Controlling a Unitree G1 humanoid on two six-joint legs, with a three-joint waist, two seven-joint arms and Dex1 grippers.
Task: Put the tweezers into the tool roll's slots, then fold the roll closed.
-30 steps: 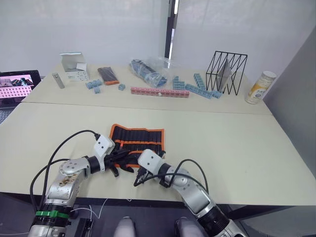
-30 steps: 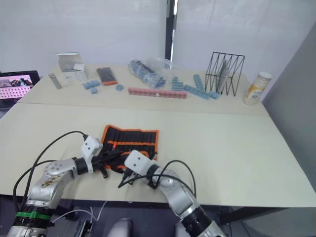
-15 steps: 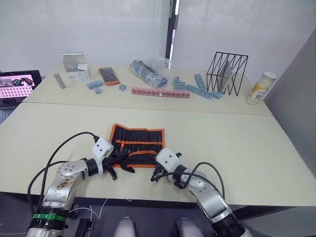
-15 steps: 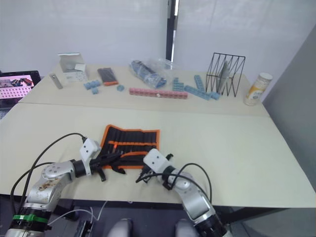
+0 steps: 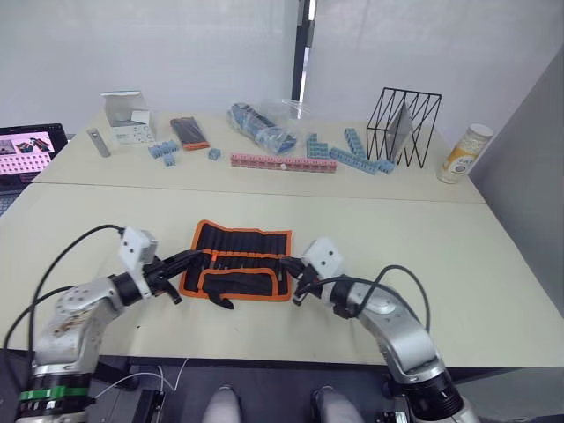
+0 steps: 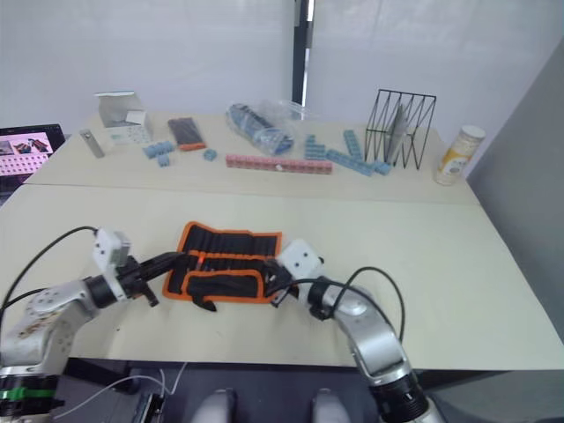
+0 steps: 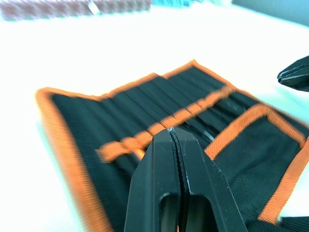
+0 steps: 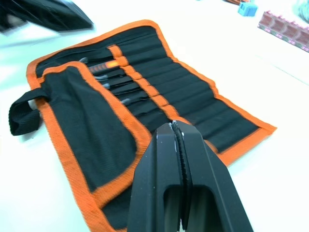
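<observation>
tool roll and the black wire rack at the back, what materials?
Black tool roll with orange trim: looks like woven fabric, matte; coarse weave and stitched binding show. Black wire rack: probably thin metal rod with a dark coating; open straight-bar frame.

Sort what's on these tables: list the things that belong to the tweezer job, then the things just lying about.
Job:
- tool roll, lying open with its near flap folded over
- tweezers, tucked in its slots
- left gripper
- right gripper

Lying about:
- wire rack
- can
- pink block strip
- blue blocks
- white box
- laptop
</observation>
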